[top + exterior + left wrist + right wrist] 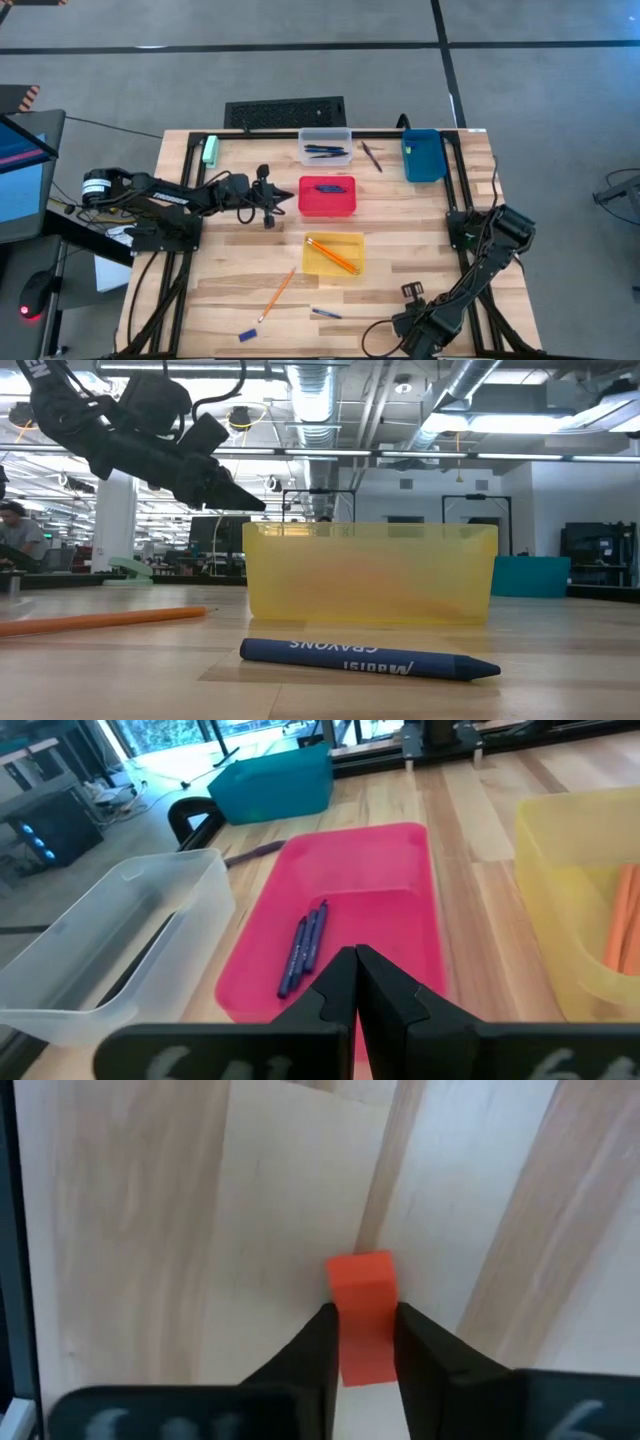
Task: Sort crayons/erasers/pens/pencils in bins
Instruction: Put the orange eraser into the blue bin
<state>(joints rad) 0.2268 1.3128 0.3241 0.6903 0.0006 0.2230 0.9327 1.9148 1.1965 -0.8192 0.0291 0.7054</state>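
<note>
Right gripper (pixel 360 1342) – 2 fingers pinching the orange eraser (pixel 362 1295) at its sides; light, rubbery, grips well mid-block. Left gripper (pixel 356 982) shut, empty.

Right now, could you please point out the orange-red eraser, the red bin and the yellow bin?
orange-red eraser (pixel 362 1295): right wrist view, upper face.
red bin (pixel 395 855): left wrist view, bare floor near far end.
yellow bin (pixel 370 575): low view, near wall.
</note>
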